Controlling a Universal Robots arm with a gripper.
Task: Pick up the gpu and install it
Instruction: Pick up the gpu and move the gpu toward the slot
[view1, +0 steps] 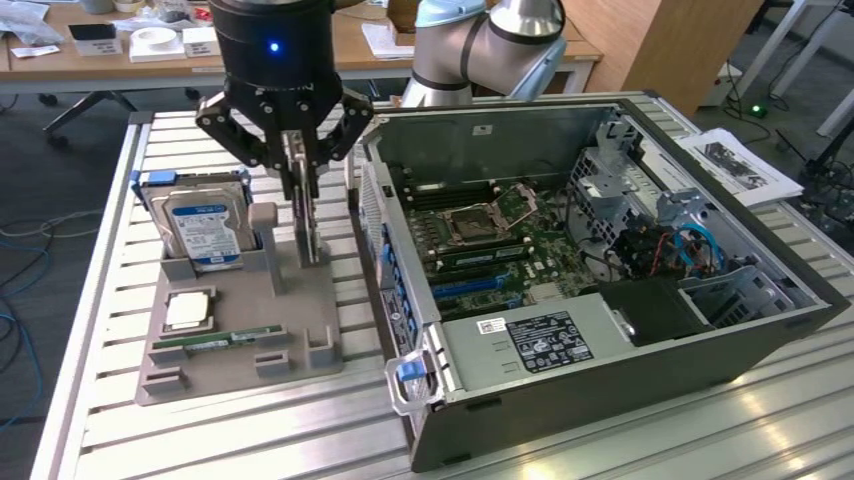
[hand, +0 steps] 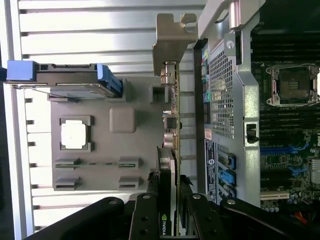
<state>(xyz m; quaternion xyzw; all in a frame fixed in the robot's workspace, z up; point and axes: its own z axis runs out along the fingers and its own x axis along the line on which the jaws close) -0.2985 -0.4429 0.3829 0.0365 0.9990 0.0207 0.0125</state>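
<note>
A robot gripper (view1: 302, 168) hangs over a slatted metal table (view1: 267, 430), its fingers pressed together on the two flat faces of the gpu (view1: 311, 225). The card stands on edge and hangs straight down from the jaws. In the wrist view, the gripper (hand: 169, 210) clamps one end of the gpu (hand: 169, 120), and the silver bracket (hand: 172, 37) is at the end farthest from the fingers.

Directly below the tool is a grey parts tray (view1: 234, 350). The card's lower edge has cleared the tray slot. Just to one side of the gripper, a hard drive (view1: 203, 230) with a blue label stands in the same tray. On the other side, close by, an open computer case (view1: 601, 340) shows its motherboard (view1: 494, 240).

The card looks light and stiff, though fragile (bare circuitry and edge contacts damage easily). Its faces are probably smooth, so a narrow pinch near one end may let it pivot. The safest hold appears to be on the flat faces, clear of the contact edge and the bracket.
</note>
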